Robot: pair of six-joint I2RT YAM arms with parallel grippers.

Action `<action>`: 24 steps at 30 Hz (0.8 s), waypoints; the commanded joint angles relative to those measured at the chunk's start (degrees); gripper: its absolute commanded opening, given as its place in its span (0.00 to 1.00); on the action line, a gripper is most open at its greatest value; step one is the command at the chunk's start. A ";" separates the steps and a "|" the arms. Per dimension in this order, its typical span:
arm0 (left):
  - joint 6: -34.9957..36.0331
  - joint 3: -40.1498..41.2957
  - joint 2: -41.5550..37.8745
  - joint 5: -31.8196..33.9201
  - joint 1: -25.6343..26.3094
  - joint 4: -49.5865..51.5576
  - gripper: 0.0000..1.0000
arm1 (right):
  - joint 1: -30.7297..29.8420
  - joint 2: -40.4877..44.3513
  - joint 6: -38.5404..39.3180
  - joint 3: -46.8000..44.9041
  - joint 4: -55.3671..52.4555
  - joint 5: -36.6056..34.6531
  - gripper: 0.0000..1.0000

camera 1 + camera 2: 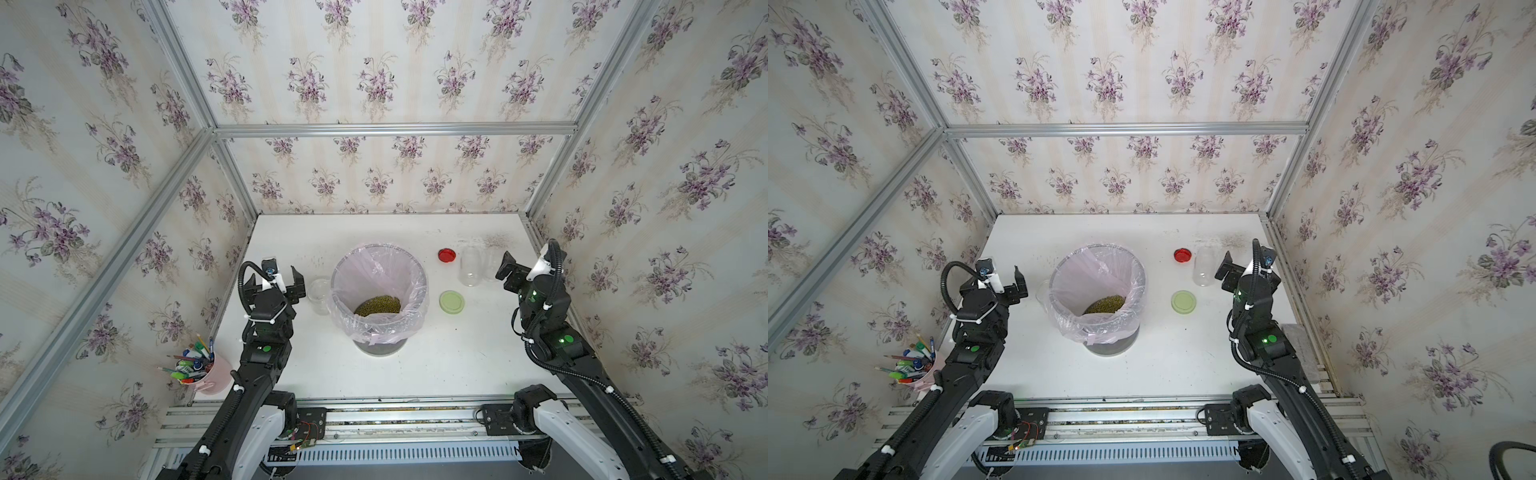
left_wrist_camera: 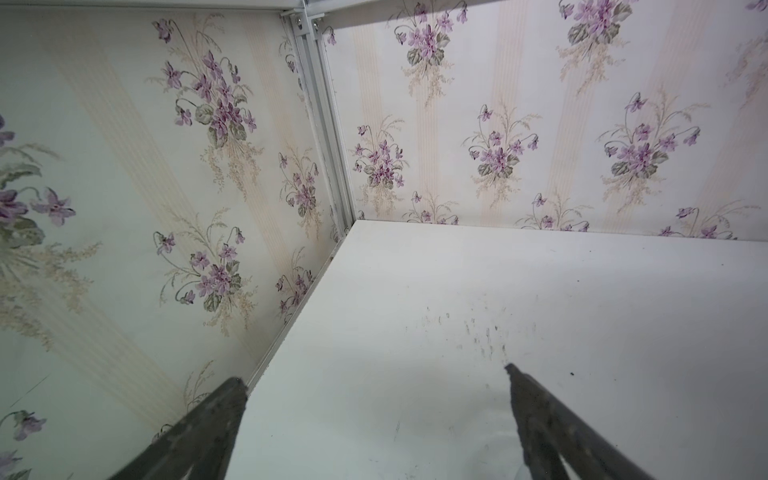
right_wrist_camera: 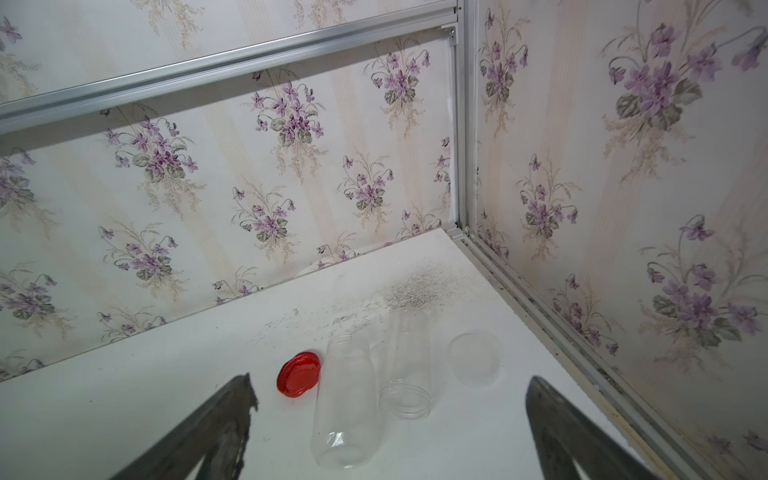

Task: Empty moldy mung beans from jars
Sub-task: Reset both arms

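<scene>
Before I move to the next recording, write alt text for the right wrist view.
An empty clear jar beside a red lid and a second empty jar rest on the white table, just ahead of the open right claw. Floral wallpaper lines the corner behind.

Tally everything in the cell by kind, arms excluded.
clear jars: 3
lids: 3 (red lid, pale green lid, clear lid)
bin with pink liner: 1
mung beans, one pile in the bin: 1
pen cup: 1
Total: 9
</scene>
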State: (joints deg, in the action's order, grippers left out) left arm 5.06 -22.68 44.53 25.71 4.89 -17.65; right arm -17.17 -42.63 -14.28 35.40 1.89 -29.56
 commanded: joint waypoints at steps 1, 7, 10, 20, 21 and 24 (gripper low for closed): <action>-0.09 0.48 -0.76 0.38 -0.22 0.32 1.00 | 0.03 0.33 -4.11 -0.71 1.88 2.34 1.00; -4.43 0.95 -2.09 -4.20 -0.22 9.94 1.00 | 0.03 0.71 -6.54 -2.04 1.80 4.20 1.00; -5.85 3.07 -0.63 -11.11 -0.20 7.38 1.00 | 0.03 0.45 -7.31 -2.44 2.43 4.99 1.00; -5.07 6.03 10.74 -15.66 -0.15 -5.81 1.00 | 0.03 2.83 -9.40 -5.30 2.87 5.23 1.00; -5.13 6.44 10.63 -15.22 -0.17 -6.57 1.00 | 0.03 3.22 -9.49 -5.57 2.62 5.05 1.00; -5.45 8.57 10.58 -13.68 -0.19 -11.32 1.00 | 0.01 4.54 -9.60 -6.28 2.16 4.48 1.00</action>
State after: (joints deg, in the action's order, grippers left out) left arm -0.47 -15.18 54.96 11.46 4.75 -21.82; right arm -17.08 -38.89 -22.72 29.36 3.36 -24.08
